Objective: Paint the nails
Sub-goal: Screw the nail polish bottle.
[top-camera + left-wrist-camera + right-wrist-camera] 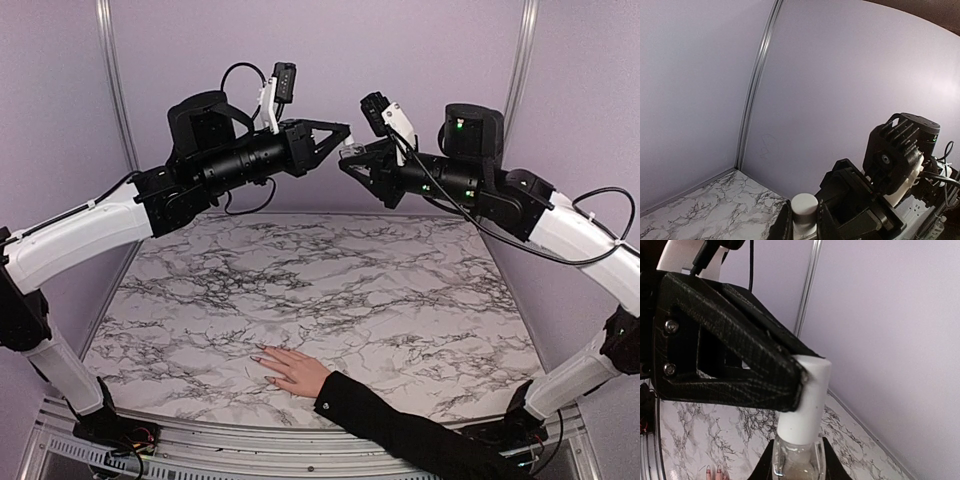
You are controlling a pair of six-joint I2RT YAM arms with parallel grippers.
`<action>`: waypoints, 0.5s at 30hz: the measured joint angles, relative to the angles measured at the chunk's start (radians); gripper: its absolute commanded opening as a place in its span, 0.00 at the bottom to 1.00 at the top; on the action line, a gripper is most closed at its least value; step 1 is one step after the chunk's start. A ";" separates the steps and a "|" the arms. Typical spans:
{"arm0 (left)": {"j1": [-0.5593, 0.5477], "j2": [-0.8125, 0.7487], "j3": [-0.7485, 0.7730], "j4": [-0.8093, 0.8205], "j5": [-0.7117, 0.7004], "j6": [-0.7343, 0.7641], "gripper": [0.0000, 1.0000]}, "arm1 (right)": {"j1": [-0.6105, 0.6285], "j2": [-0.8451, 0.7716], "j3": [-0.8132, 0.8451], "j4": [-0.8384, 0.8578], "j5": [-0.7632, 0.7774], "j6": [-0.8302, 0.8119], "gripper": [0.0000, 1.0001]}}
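A pale hand (297, 371) with a black sleeve lies flat on the marble table (330, 280) near the front edge. Its nails (262, 351) are tiny, and two show in the right wrist view (713, 469). Both arms are raised high at the back and meet tip to tip. My right gripper (352, 163) (797, 467) is shut on a clear glass polish bottle (797, 460). My left gripper (343, 138) (804, 222) is shut on the bottle's white cap (804, 207) (806, 395). One left finger (735, 365) crosses the right wrist view.
Lilac walls close the back and both sides, with metal posts (112, 70) in the corners. The black sleeve (400, 430) runs off the table's front right. Cables (600, 215) hang along the right arm.
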 measured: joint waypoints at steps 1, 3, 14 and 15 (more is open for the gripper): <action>0.003 -0.002 -0.003 0.009 0.021 0.000 0.00 | -0.010 -0.003 0.000 0.003 -0.040 0.006 0.00; 0.011 -0.010 -0.010 0.026 0.077 0.001 0.00 | -0.028 -0.008 0.000 0.011 -0.129 0.020 0.00; 0.049 -0.039 -0.013 0.096 0.463 0.038 0.00 | -0.062 -0.018 0.000 0.098 -0.588 0.100 0.00; 0.050 -0.039 -0.012 0.106 0.501 0.044 0.00 | -0.062 -0.018 0.000 0.106 -0.620 0.110 0.00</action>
